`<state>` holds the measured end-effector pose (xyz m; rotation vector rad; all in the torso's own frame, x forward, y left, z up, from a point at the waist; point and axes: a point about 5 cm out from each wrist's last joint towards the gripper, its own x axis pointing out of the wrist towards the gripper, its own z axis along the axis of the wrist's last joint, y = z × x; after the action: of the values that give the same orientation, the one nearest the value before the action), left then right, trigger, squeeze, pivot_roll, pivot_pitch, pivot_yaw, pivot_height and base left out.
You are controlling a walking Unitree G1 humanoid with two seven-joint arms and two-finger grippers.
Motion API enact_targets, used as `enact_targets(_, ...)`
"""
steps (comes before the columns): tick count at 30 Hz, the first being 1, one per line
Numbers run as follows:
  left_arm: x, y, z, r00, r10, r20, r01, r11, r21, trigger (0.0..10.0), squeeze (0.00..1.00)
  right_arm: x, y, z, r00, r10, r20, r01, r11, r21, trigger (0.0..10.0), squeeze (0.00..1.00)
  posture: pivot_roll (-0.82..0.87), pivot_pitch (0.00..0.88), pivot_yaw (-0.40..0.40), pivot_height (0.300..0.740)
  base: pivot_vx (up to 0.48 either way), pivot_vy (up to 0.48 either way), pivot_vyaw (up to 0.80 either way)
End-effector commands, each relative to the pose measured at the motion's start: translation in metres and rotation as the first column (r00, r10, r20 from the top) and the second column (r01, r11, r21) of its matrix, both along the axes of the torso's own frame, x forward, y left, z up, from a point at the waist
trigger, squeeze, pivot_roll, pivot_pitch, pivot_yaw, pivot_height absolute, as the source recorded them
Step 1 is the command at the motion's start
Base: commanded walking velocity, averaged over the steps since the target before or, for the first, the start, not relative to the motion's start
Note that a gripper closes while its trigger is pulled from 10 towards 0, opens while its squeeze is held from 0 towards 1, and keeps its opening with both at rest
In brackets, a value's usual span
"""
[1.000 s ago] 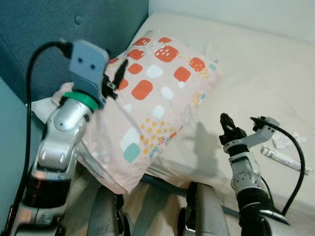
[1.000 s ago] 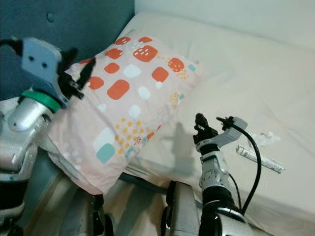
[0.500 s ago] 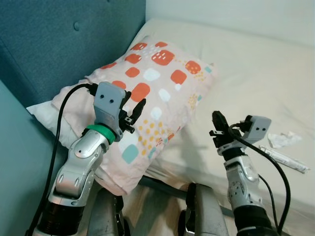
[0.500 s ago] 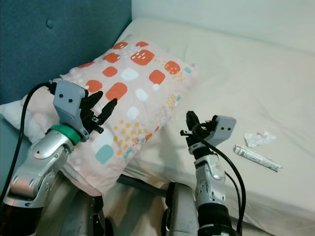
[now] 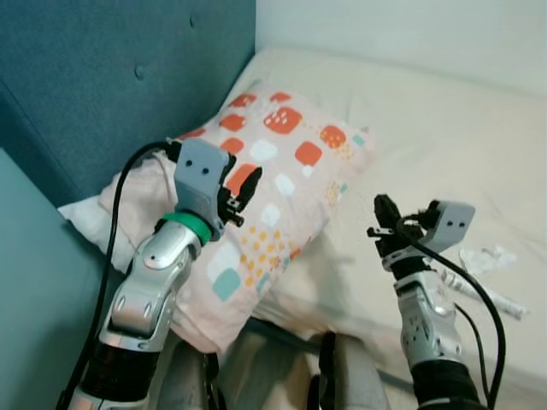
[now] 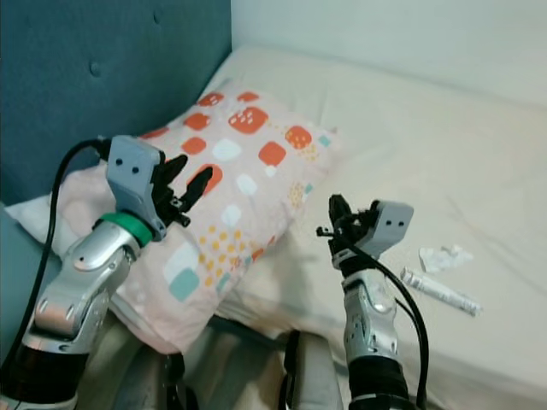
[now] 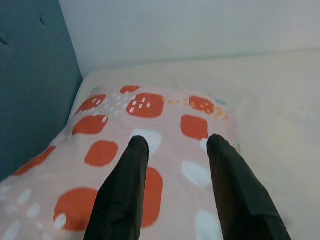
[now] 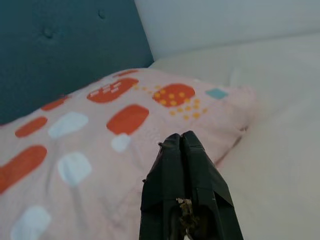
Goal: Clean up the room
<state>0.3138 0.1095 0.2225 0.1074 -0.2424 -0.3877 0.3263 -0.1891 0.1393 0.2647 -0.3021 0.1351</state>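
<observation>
Litter sits at the frame's right edge: a crumpled tissue (image 6: 443, 255) and a tube (image 6: 440, 290) lying lengthwise left-to-right. The right gripper (image 6: 340, 224), fingers pinched together and empty, is nearer; the left gripper (image 6: 188, 190) hovers spread wide over the pillow (image 6: 248, 162).

2 silver arms are showing, each carrying a grey camera box with a black cable looping off it. The left gripper (image 5: 241, 190) is wearing a green wrist ring; the right gripper (image 5: 384, 209) is showing 2 black fingers.
</observation>
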Motion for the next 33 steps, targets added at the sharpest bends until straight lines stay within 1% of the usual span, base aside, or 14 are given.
enact_targets(1, 0.000, -0.001, -0.004, 1.000, 0.002, -0.009, -0.002, 1.000, 0.011, 10.0, 0.00, -0.004, -0.003, -0.005, 1.000, -0.013, -0.021, 0.013, 1.000, 0.003, 10.0, 0.00, 0.08, 0.095, 0.022, 0.648, 0.000, 0.000, 0.00)
enact_targets(17, 0.005, -0.005, -0.004, 1.000, 0.002, -0.019, -0.003, 1.000, -0.004, 10.0, 0.00, -0.004, -0.009, -0.007, 0.998, -0.040, -0.038, 0.040, 0.999, 0.003, 10.0, 0.00, 0.07, 0.086, 0.023, 0.680, 0.000, 0.000, 0.00)
enact_targets(26, 0.007, -0.006, -0.004, 1.000, 0.006, -0.015, -0.006, 1.000, -0.004, 10.0, 0.00, -0.005, -0.011, -0.008, 0.997, -0.055, -0.047, 0.056, 0.998, 0.010, 10.0, 0.00, 0.07, 0.088, 0.025, 0.717, 0.000, 0.000, 0.00)
enact_targets(28, 0.007, -0.006, -0.004, 1.000, 0.007, -0.014, -0.007, 1.000, -0.002, 10.0, 0.00, -0.005, -0.014, -0.008, 0.996, -0.071, -0.052, 0.072, 0.997, 0.023, 10.0, 0.00, 0.07, 0.088, 0.025, 0.731, 0.000, 0.000, 0.00)
enact_targets(31, 0.007, -0.007, -0.004, 1.000, 0.006, -0.015, -0.006, 1.000, 0.001, 10.0, 0.00, -0.005, -0.016, -0.009, 0.995, -0.087, -0.059, 0.089, 0.996, 0.033, 10.0, 0.00, 0.07, 0.088, 0.025, 0.740, 0.000, 0.000, 0.00)
enact_targets(33, 0.007, -0.007, -0.005, 1.000, 0.006, -0.014, -0.006, 1.000, 0.004, 10.0, 0.00, -0.005, -0.021, -0.012, 0.990, -0.121, -0.078, 0.125, 0.990, 0.057, 10.0, 0.00, 0.07, 0.088, 0.025, 0.740, 0.000, 0.000, 0.00)
